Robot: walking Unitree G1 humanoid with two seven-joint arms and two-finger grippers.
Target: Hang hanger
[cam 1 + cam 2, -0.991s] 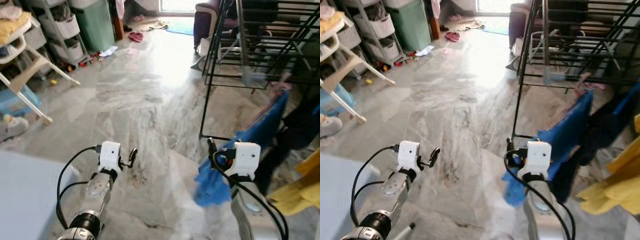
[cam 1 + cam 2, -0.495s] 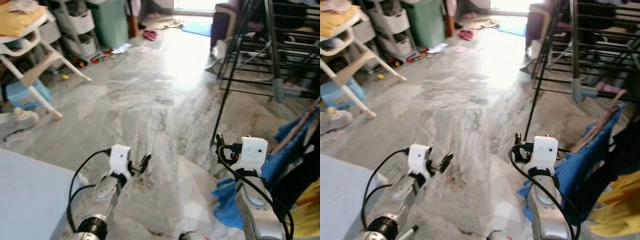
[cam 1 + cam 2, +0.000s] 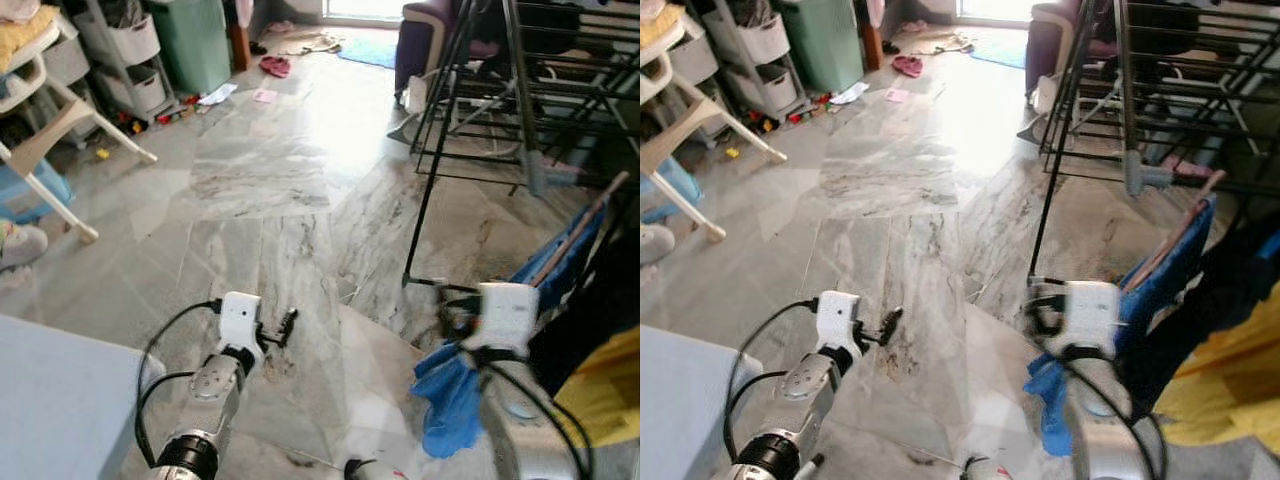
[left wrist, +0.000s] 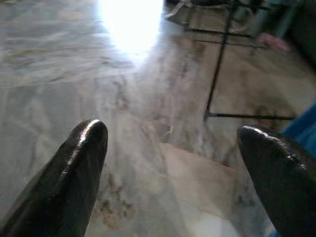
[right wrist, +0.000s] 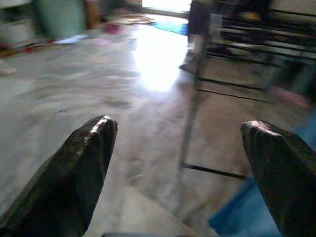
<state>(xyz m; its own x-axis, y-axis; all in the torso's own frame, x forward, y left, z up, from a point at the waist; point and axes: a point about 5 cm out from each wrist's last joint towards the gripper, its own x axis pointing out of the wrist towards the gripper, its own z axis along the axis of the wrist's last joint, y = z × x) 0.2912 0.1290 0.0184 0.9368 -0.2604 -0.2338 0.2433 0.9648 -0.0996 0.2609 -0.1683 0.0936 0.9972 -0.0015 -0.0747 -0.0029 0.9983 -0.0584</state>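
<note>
Both grippers hang over the marble floor [image 3: 270,180], fingers spread apart and empty: left gripper [image 4: 173,163], right gripper [image 5: 182,173]. Ahead of the right one stands the drying rack [image 3: 520,90]; blue cloth [image 3: 450,400] hangs beside it.

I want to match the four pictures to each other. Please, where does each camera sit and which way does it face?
Left eye, right eye: on the head, facing forward and down at the marble floor; both arms show, left gripper and right gripper.
Left wrist: on the left wrist, along its open fingers toward the black drying rack.
Right wrist: along its open fingers.
Both wrist views share the rack and blue cloth.
</note>
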